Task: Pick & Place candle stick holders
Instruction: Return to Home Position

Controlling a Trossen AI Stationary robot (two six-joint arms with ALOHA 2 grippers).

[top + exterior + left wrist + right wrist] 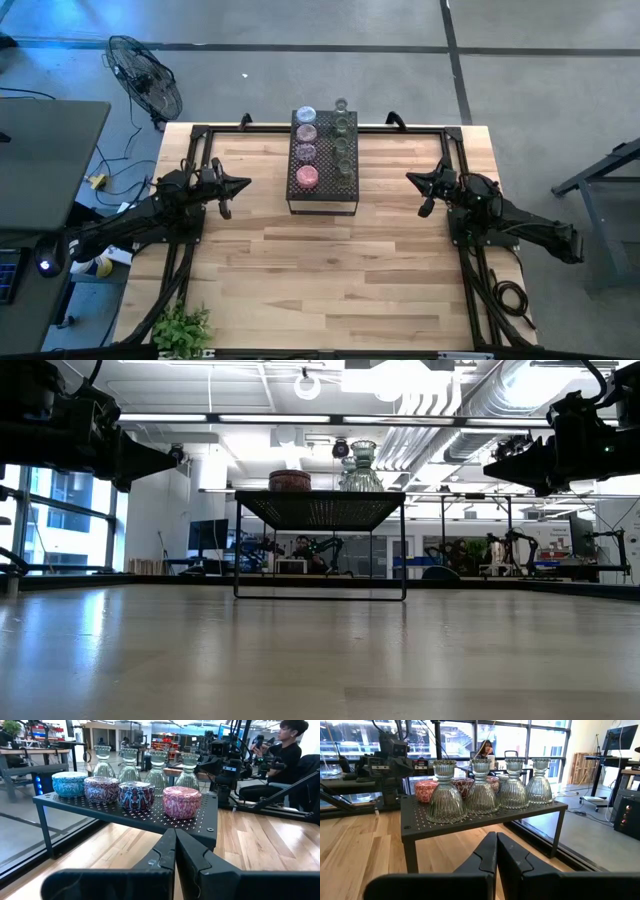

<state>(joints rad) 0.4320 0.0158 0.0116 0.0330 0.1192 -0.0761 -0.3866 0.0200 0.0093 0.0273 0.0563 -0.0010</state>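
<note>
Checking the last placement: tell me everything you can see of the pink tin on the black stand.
The pink tin is squat and round, with a swirled pink pattern, seemingly metal. It stands upright, lid on, on the perforated stand, at the end of the four-tin row, beside a ribbed glass candle holder.

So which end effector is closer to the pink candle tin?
Left. The left end effector faces the black stand from the side holding the pink candle tin; the right end effector is opposite, beyond the row of glass holders.

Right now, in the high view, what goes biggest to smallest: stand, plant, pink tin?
Largest to smallest: stand, plant, pink tin. The plant may sit lower, farther from the camera, so its rank is less sure.
</note>
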